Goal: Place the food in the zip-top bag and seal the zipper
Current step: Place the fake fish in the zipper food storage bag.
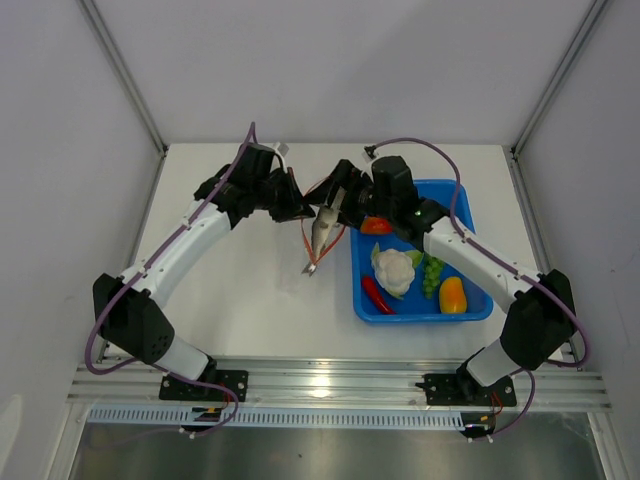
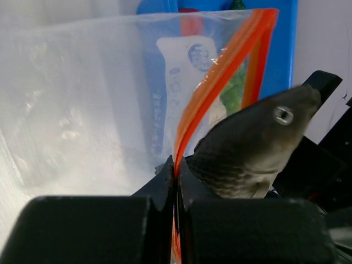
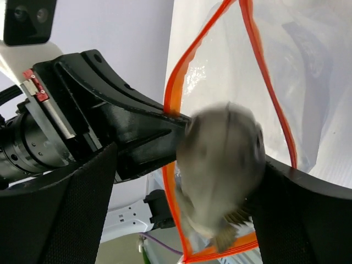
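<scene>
Left gripper [image 2: 175,168] pinches zipper [image 2: 220,71] bottom center of the left wrist view; right gripper [image 3: 220,190] releases grey fish toy [image 3: 220,148] at bag [image 2: 82,110] mouth.

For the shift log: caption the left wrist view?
Left fingers pinch the zipper; grey toy fish beside the bag's mouth.

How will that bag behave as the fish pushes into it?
Probably floppy: the bag hangs crinkled from the left gripper, pinched at one spot of its zipper. Its mouth likely sags or folds under the fish. Looks light, so it may swing.
</scene>
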Robot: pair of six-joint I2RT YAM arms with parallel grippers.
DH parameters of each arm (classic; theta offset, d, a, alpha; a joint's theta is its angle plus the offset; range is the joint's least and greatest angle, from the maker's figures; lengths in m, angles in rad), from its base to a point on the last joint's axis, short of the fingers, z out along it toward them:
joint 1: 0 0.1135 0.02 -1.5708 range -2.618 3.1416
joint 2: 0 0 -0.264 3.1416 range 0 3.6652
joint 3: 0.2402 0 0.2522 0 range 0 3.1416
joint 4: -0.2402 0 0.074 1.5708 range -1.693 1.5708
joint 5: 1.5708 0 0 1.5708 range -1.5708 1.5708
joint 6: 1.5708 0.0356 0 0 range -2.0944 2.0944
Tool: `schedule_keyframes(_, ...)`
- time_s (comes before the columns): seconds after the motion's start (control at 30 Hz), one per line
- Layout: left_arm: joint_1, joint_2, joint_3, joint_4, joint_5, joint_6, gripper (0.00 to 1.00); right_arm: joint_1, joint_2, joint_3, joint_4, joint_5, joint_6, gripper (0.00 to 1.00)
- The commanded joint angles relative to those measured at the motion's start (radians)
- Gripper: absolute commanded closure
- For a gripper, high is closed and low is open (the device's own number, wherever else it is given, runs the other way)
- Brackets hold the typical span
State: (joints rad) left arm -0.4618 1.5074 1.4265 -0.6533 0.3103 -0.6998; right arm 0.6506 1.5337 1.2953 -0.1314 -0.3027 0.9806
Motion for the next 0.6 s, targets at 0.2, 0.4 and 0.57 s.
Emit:
schedule_keyframes(0.2,0.02,-0.05,-0.005,0.029,0.006,0.016,1.0,-0.002,0.04,0.174,-0.106,0.033,-0.103,0.07)
schedule_keyframes(0.4,0.025,-0.061,-0.026,0.029,0.019,0.026,0.99,-0.023,0.12,0.321,-0.28,0.04,-0.183,0.07)
schedule_keyframes(0.57,0.025,-0.076,-0.058,0.032,0.026,0.034,1.0,-0.054,0.137,0.383,-0.319,0.042,-0.247,0.09)
